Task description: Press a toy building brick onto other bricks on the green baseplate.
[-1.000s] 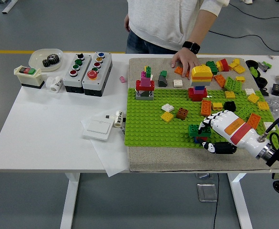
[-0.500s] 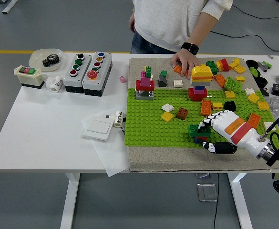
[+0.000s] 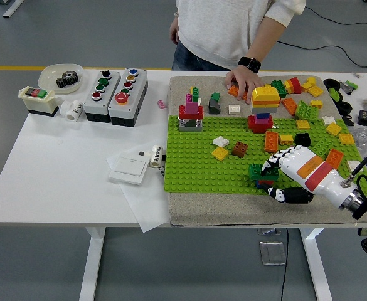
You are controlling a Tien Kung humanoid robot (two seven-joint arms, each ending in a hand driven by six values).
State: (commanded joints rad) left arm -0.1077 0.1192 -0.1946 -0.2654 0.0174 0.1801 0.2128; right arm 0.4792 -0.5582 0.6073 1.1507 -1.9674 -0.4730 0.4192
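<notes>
The green baseplate (image 3: 202, 157) lies on a beige mat, studded with small brick stacks. At its near edge sits a dark green brick (image 3: 256, 170) on a red and blue stack. My right hand (image 3: 276, 175) comes in from the lower right, white with an orange patch; its fingers (image 3: 274, 160) are curled over that green brick and its thumb (image 3: 290, 195) is held below them, above the mat. A person's hand (image 3: 243, 80) rests on the loose bricks at the mat's far edge, beside a yellow and orange stack (image 3: 265, 97). My left hand is out of view.
A red, pink and grey tower (image 3: 191, 114) stands at the baseplate's far left. Loose bricks (image 3: 308, 110) crowd the mat's right side. Left of the mat lie a white switch plate (image 3: 128, 167), two button boxes (image 3: 114, 91) and a bowl with a gear (image 3: 61, 77).
My right hand has scarcely shifted, staying on the green brick. The person has leaned slightly to the right; the person's hand stays on the far bricks.
</notes>
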